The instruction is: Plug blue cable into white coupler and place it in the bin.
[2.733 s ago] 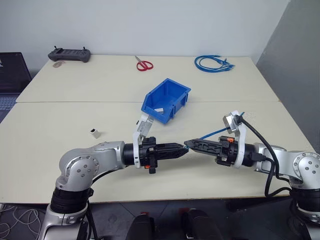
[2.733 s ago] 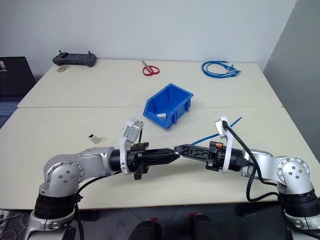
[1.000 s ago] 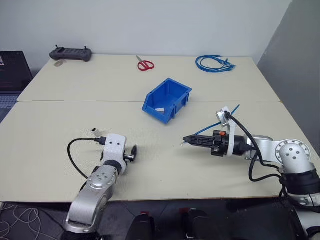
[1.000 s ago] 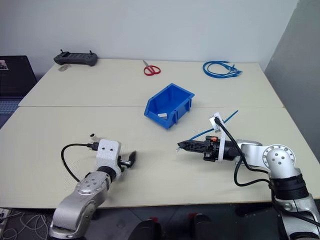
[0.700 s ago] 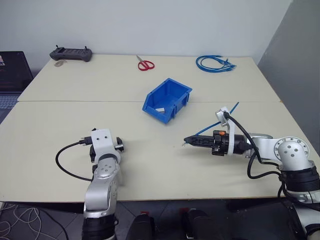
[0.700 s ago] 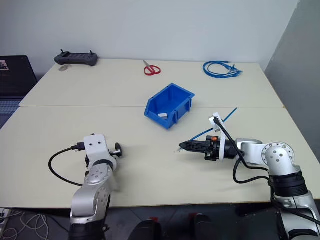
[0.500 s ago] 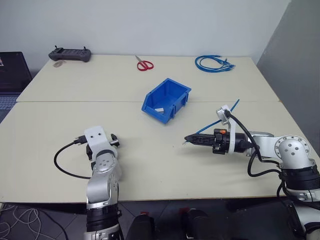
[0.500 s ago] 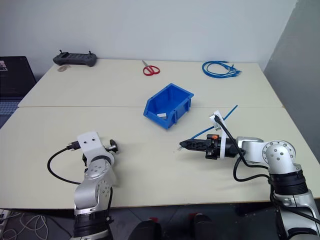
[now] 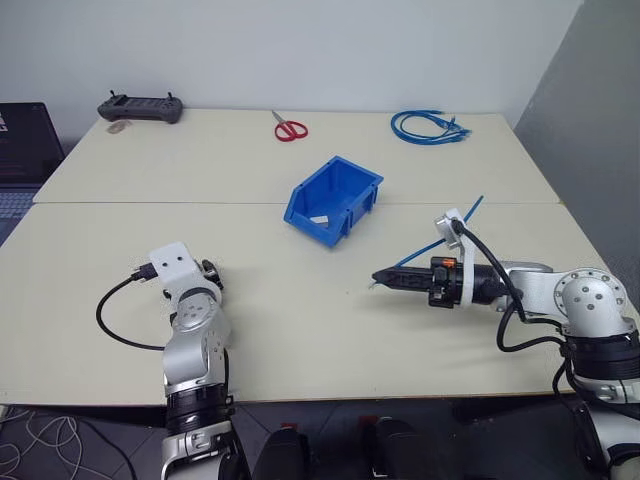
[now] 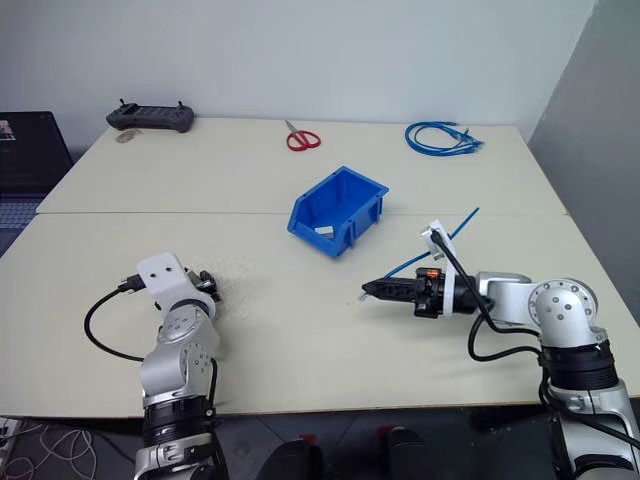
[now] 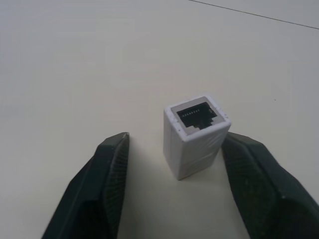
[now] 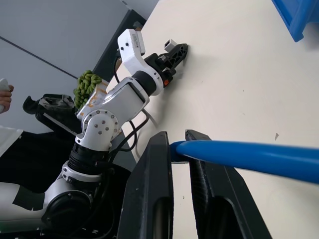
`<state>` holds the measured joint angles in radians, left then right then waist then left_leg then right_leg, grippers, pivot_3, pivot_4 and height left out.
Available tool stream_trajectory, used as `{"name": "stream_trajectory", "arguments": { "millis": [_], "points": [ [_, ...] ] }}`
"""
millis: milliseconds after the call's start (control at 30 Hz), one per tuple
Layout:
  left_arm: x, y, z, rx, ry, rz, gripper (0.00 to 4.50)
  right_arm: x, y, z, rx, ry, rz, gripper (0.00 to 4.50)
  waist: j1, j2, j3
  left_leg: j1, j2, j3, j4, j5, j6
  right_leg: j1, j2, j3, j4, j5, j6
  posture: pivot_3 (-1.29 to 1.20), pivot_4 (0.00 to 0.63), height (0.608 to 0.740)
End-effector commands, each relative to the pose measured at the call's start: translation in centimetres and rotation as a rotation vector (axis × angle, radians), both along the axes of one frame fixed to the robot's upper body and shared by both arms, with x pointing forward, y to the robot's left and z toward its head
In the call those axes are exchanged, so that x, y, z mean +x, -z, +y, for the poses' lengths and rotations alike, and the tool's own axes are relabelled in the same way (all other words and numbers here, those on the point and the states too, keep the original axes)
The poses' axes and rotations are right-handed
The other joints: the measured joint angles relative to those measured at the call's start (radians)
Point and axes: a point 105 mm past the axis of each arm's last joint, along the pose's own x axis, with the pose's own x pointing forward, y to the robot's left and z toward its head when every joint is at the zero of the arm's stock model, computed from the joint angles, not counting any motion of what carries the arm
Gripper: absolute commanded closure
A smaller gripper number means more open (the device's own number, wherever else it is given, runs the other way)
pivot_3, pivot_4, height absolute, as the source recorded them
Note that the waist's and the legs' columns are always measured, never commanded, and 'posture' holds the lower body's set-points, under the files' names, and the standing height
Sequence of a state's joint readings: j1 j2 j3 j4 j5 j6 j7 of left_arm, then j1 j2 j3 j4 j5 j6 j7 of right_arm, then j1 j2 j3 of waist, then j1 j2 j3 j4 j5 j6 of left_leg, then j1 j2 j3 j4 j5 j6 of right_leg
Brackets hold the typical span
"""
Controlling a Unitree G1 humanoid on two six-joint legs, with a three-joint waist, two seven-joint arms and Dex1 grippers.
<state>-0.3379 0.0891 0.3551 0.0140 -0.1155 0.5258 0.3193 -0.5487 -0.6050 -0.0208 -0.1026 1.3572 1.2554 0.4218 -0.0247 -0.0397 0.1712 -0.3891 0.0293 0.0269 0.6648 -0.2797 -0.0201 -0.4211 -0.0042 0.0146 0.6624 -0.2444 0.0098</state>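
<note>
Now the left end effector [image 11: 172,199] sits low on the bench [image 9: 330,320] with its fingers parted on either side of the white coupler [image 11: 196,133], which stands upright with its dark socket facing up; neither pad seems to touch it yet. To pinch it well, close squarely on the block's flat sides, low on the body, so the socket stays clear and the block does not tip. The right end effector [image 9: 378,280] is clamped on the blue cable [image 9: 440,238], near its end, off the bench. The bin [image 9: 335,200] waits farther back, between the arms.
</note>
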Motion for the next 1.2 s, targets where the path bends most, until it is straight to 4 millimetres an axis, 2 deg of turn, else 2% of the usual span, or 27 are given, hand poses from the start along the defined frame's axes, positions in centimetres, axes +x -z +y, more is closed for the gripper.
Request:
{"name": "stream_trajectory", "arguments": {
  "millis": [33, 200, 367, 433, 500, 567, 700, 833, 933, 1000, 1100, 1200],
  "points": [
    [0.7, -0.9, -0.4, 0.017, 0.031, -0.022, 2.57, -0.1, -1.3, 0.0, 0.027, -0.005, -0.050, 4.33, 0.000, 0.000, 0.000, 0.000, 0.000, 0.000, 0.000, 0.000, 0.000, 0.000, 0.000, 0.000, 0.000, 0.000, 0.000, 0.00, 0.150, 0.740],
    [0.9, -1.2, -0.8, 0.026, 0.037, -0.022, 3.51, 0.1, -1.3, 0.0, 0.029, 0.002, -0.050, 4.33, 0.001, 0.000, 0.000, -0.001, 0.000, 0.000, 0.000, 0.000, 0.000, 0.000, 0.000, 0.000, 0.000, 0.000, 0.000, 0.00, 0.150, 0.740],
    [1.1, -1.9, -0.5, 0.048, 0.031, -0.028, 3.52, -0.2, -0.9, 0.0, 0.020, 0.001, -0.046, 4.33, 0.001, 0.000, 0.000, -0.001, 0.000, 0.000, 0.000, 0.000, 0.000, 0.000, 0.000, 0.000, 0.000, 0.000, 0.000, 0.00, 0.150, 0.740],
    [1.9, -3.2, -1.2, 0.062, 0.130, -0.059, 3.52, -0.3, -0.8, 0.1, 0.012, -0.001, -0.053, 4.33, 0.001, 0.000, 0.000, -0.001, 0.000, 0.000, 0.000, 0.000, 0.000, 0.000, 0.000, 0.000, -0.001, 0.000, 0.000, 0.00, 0.150, 0.740],
    [2.9, -4.5, -3.7, 0.085, 0.388, -0.077, 3.52, -0.3, -1.1, 0.2, 0.000, -0.008, -0.076, 4.33, -0.001, 0.000, 0.000, -0.002, 0.000, -0.001, 0.000, 0.000, 0.000, -0.001, 0.000, -0.001, -0.001, 0.000, 0.000, 0.00, 0.150, 0.740],
    [2.7, -4.6, -6.0, 0.126, 0.644, -0.058, 3.52, -0.5, -1.3, 0.4, -0.047, -0.040, -0.133, 4.33, -0.001, 0.000, 0.000, -0.003, 0.000, -0.001, 0.000, 0.000, 0.000, -0.002, 0.002, -0.001, 0.000, 0.000, 0.000, 0.00, 0.150, 0.740],
    [-2.0, -2.9, -11.4, 0.177, 1.282, 0.028, 3.52, -1.3, -1.7, 1.2, -0.140, -0.136, -0.266, 4.33, -0.010, 0.002, 0.000, -0.002, -0.001, 0.002, -0.001, 0.000, 0.000, -0.002, 0.003, 0.001, -0.001, 0.000, 0.000, 0.00, 0.150, 0.740],
    [-6.0, -2.6, -15.5, 0.153, 1.729, 0.031, 3.52, -1.4, -2.1, 2.0, -0.178, -0.205, -0.363, 4.33, -0.004, 0.002, 0.001, -0.002, 0.001, 0.001, -0.001, 0.000, 0.000, -0.003, 0.000, 0.000, -0.002, 0.000, 0.000, 0.00, 0.150, 0.740],
    [-6.6, -1.6, -17.1, 0.196, 1.908, 0.057, 3.52, -1.1, -2.1, 2.9, -0.212, -0.239, -0.441, 4.33, 0.002, 0.002, 0.001, -0.002, 0.000, 0.000, -0.001, 0.000, 0.000, -0.003, 0.001, -0.001, -0.001, 0.000, 0.000, 0.00, 0.150, 0.740],
    [-6.1, -0.4, -18.0, 0.237, 1.987, 0.080, 3.52, -0.8, -1.1, 3.4, -0.266, -0.269, -0.500, 4.33, 0.004, 0.002, 0.001, -0.002, -0.001, 0.000, 0.000, 0.000, 0.000, -0.003, 0.002, -0.001, -0.001, 0.000, 0.000, 0.00, 0.150, 0.740],
    [-5.7, 1.0, -18.4, 0.301, 2.087, 0.120, 3.52, -0.5, 0.4, 3.8, -0.316, -0.308, -0.543, 4.33, 0.003, 0.002, 0.001, -0.002, -0.001, 0.000, 0.000, 0.000, 0.000, -0.002, 0.003, -0.001, -0.001, 0.000, 0.000, 0.00, 0.150, 0.740],
    [-5.7, 1.5, -18.6, 0.332, 2.163, 0.140, 3.52, -0.3, 1.3, 3.9, -0.342, -0.329, -0.565, 4.33, -0.002, 0.002, 0.001, -0.004, -0.001, 0.001, 0.000, 0.000, 0.001, -0.004, 0.003, 0.000, -0.001, 0.000, 0.000, 0.00, 0.150, 0.740]
  ]
}}
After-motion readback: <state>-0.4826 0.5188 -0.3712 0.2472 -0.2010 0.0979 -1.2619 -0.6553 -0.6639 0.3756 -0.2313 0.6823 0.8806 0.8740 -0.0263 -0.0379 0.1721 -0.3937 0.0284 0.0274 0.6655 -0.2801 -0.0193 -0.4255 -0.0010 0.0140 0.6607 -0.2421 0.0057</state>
